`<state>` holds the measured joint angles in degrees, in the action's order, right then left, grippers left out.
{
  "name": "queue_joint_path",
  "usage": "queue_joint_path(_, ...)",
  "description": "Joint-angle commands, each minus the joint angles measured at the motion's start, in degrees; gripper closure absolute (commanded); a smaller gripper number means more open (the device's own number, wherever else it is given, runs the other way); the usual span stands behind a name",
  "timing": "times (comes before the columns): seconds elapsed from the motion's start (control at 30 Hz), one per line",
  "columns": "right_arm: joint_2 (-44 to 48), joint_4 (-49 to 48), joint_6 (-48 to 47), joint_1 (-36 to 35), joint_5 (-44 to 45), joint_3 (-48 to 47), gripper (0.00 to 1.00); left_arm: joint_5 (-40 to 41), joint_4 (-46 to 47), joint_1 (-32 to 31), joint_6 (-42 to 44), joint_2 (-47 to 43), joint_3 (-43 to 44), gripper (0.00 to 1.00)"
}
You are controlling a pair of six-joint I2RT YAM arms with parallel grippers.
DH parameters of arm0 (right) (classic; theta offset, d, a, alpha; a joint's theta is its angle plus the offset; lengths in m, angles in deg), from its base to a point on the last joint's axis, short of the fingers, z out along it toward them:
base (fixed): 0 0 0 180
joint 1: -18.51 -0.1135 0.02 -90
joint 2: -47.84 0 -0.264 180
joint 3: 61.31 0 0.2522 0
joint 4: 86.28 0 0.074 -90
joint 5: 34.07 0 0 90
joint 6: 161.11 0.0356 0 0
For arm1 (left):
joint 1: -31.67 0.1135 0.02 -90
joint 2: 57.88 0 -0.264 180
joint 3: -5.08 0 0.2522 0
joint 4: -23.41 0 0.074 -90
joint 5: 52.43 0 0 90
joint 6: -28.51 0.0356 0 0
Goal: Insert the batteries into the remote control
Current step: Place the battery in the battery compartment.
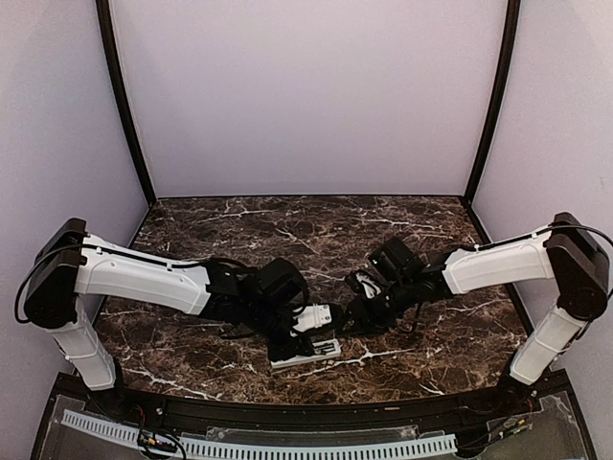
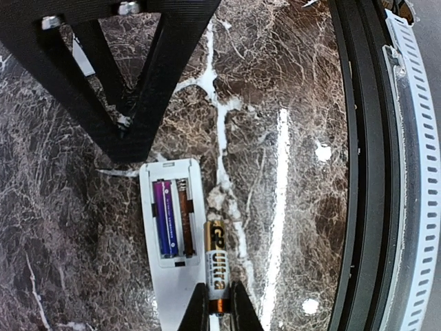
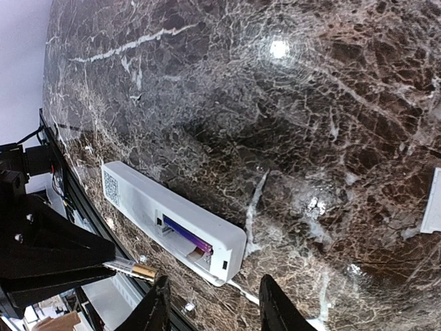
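Well, on the marble table (image 1: 239, 230) the remote control (image 2: 169, 176) lies back-up with one battery (image 2: 164, 219) seated. Carry the loose battery (image 2: 216, 262) from the compartment's 4 o'clock over the empty slot (image 2: 183, 217), then press it flat. The left gripper (image 2: 219, 314) pinches that battery's end, while the right gripper (image 3: 215, 303) hangs half-spread, holding nothing.

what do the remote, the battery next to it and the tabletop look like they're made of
remote control: white plastic, matte, by its moulded edges and compartment.
gold-and-black battery: likely a metal can in a printed glossy wrap, silver band showing.
tabletop: dark marble look with white veins, polished, lights mirrored; stone or laminate, cannot tell.
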<state>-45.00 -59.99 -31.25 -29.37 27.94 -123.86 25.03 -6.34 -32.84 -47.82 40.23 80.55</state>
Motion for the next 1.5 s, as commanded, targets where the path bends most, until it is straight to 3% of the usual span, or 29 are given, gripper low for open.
queue_joint_path(0.0, -1.2, -1.3, -1.0, 0.3, -2.3, -1.3, 0.59, -1.1, -2.8, 0.3, 0.3, 2.6, 2.4, 1.0)
queue_joint_path(0.2, -1.7, -1.9, -1.0, 0.3, -3.1, -1.3, 0.6, 2.2, -1.0, 1.0, 0.1, 3.4, 2.1, 1.0)
queue_joint_path(0.7, -2.8, -2.4, -0.9, 0.4, -5.0, -1.3, 0.61, -2.3, 3.7, 2.5, -1.1, -0.8, -1.1, 1.0)
queue_joint_path(0.93, -3.4, -2.7, -0.8, 0.4, -5.0, -1.3, 0.63, 2.1, 3.5, 2.5, -2.1, 1.1, -0.7, 1.0)
queue_joint_path(1.27, -3.8, -3.0, -0.6, 0.3, -5.0, -1.1, 0.63, -2.5, 2.3, 2.5, -2.6, 3.2, -0.2, 1.0)
queue_joint_path(1.47, -3.9, -3.2, -0.3, 0.3, -5.1, -1.2, 0.64, 0.3, 2.3, 2.5, -3.6, 4.7, 0.4, 1.0)
